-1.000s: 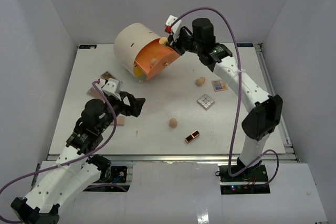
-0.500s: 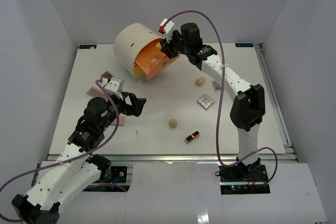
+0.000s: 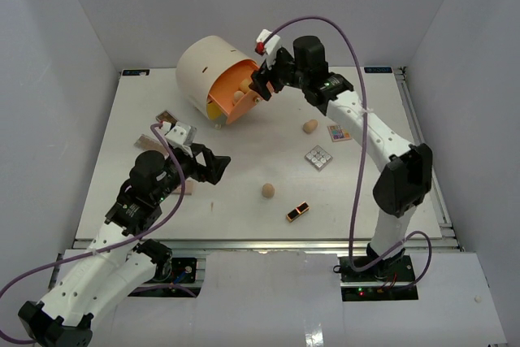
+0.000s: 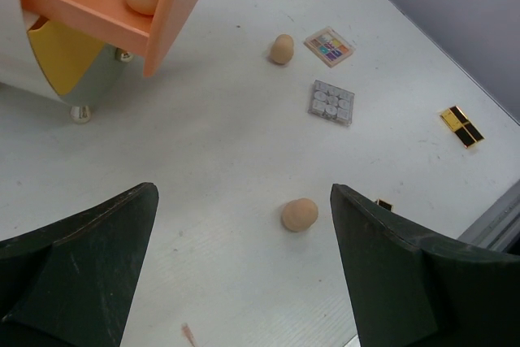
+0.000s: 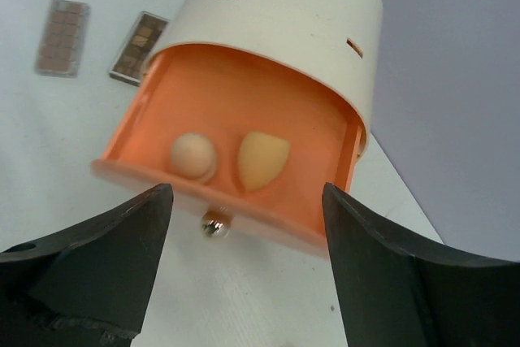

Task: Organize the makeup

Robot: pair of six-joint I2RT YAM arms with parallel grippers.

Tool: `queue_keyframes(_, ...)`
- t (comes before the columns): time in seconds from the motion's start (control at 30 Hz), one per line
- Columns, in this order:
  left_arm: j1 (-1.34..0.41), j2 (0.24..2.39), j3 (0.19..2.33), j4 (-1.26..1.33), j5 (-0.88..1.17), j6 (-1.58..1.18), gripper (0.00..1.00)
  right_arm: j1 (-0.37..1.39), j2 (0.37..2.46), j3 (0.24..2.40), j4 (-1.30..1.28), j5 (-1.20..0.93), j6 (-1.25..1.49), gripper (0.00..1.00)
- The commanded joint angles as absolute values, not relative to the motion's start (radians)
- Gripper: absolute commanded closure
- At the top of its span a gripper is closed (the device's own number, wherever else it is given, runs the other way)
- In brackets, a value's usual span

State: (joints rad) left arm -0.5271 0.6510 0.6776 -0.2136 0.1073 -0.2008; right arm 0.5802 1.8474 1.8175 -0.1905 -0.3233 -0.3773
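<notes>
1. White surface [image 3: 244, 221], walled at the left, back and right; a metal rail [image 3: 268, 241] runs along its near edge.
2. Near the back edge, left of centre, stands the cream drawer unit [image 3: 203, 62]. Its orange drawer [image 5: 244, 103] stands open toward the front right.
3. Bare surface runs in a band from the drawer unit down to the rail, between the left end effector [image 3: 211, 168] and the loose makeup. The back right corner is bare too.
4. The right end effector [image 3: 262, 87] hovers just in front of the drawer's knob [image 5: 214, 223], fingers spread and released, with nothing between them.
5. The left end effector hangs over the left middle of the surface, fingers wide, released, grasping nothing.
6. Four sponges [image 5: 193, 154]: two lie side by side inside the drawer. A third sponge [image 3: 309, 126] lies right of the drawer, and a fourth sponge [image 3: 267, 191] lies mid-surface.
7. Two square palettes: a coloured palette [image 3: 339, 132] under the right arm and a grey palette [image 3: 318, 157] near it, apart.
8. One black-and-gold case [image 3: 297, 211] shows from above, near the rail and the fourth sponge.
9. Three flat tan palettes [image 3: 166, 117]: two are near the left edge, and a third palette [image 3: 185, 188] is partly hidden by the left arm.
</notes>
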Motion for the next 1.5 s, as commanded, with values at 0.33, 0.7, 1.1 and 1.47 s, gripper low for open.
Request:
queue_keyframes(0.33,-0.552,0.804,0.687,-0.15,0.437,-0.285,0.02,0.343,1.025,1.039,-0.239,-0.863,-0.549,0.07)
queue_keyframes(0.7,-0.757,0.958,0.737,-0.215,0.235,-0.31,0.02,0.161,0.952,0.788,-0.21,-1.036,-0.556,0.14)
queue_keyframes(1.1,-0.775,1.005,0.726,-0.224,0.186,-0.242,0.02,0.158,0.997,0.789,-0.256,-1.014,-0.583,0.13)
queue_keyframes(1.47,-0.774,0.963,0.711,-0.233,0.146,-0.248,0.02,0.158,1.014,0.805,-0.286,-1.012,-0.594,0.13)
